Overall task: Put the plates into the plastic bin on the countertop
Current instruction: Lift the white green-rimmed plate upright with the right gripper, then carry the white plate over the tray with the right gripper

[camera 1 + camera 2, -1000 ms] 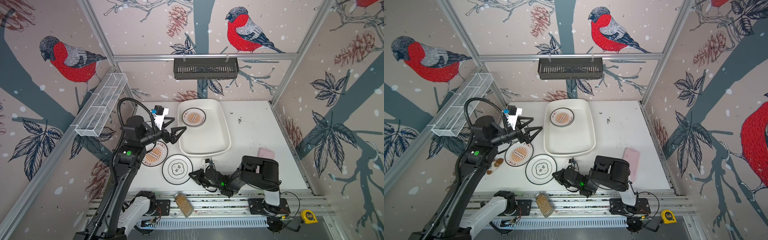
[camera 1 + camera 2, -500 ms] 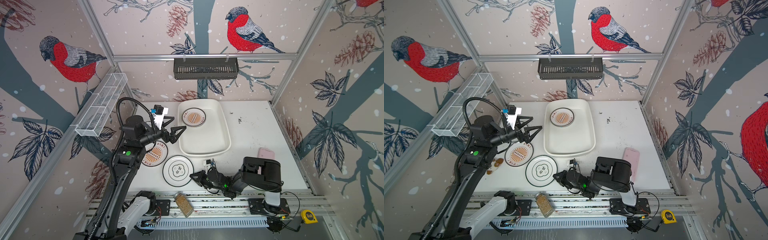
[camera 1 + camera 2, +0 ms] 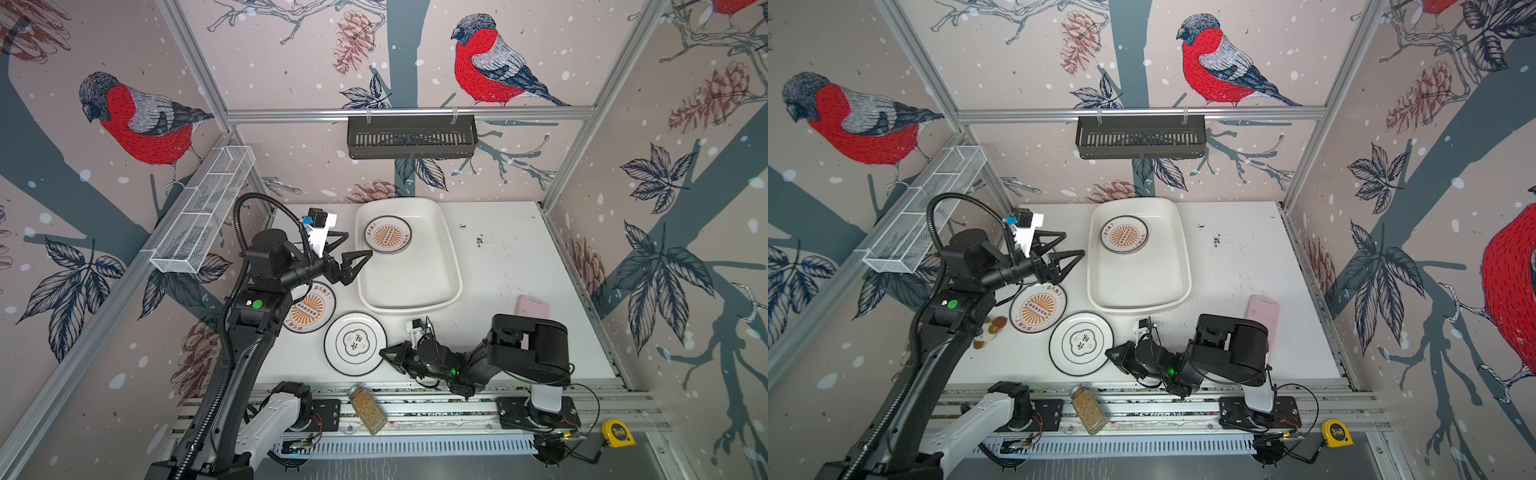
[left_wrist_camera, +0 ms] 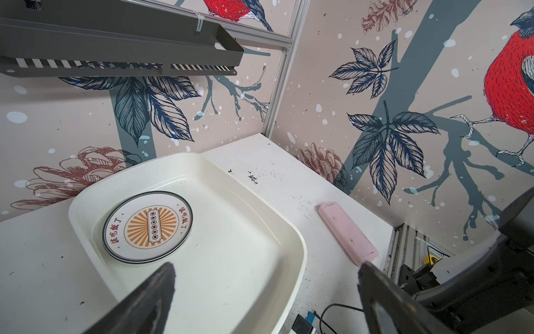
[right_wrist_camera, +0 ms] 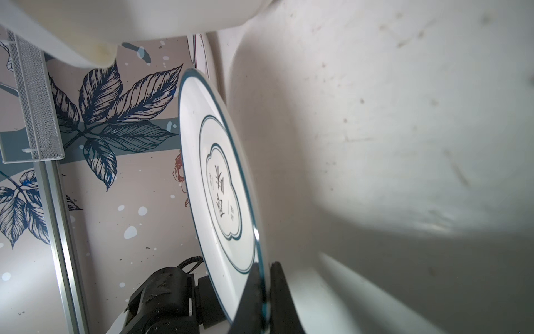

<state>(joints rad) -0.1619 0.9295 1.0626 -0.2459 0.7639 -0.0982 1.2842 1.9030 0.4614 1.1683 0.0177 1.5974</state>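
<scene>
The cream plastic bin [image 3: 446, 266] [image 3: 1177, 266] stands at the back middle of the white countertop [image 3: 507, 266]; one sunburst plate [image 3: 387, 235] [image 4: 147, 227] lies flat inside it. Two more plates are left of the bin's front: a sunburst plate [image 3: 311, 308] [image 3: 1038, 308] on the countertop and a black-rimmed cloud plate [image 3: 354, 343] [image 3: 1080, 343] held just above it. My right gripper [image 3: 384, 354] [image 5: 264, 266] is low at the front, shut on the cloud plate's [image 5: 219, 179] right rim. My left gripper [image 3: 357, 245] [image 4: 267, 269] hangs open and empty over the bin's left side.
A flat pink rectangle [image 3: 532, 306] lies right of the bin. A spice jar [image 3: 368, 409] and a yellow tape measure [image 3: 619, 432] rest on the front rails. A wire basket [image 3: 203, 208] hangs on the left wall, a black rack [image 3: 411, 137] on the back wall.
The right arm has shifted only slightly, its gripper still shut on the cloud plate's rim. The cloud plate has shifted slightly with it; the left arm and the other plates have not visibly moved.
</scene>
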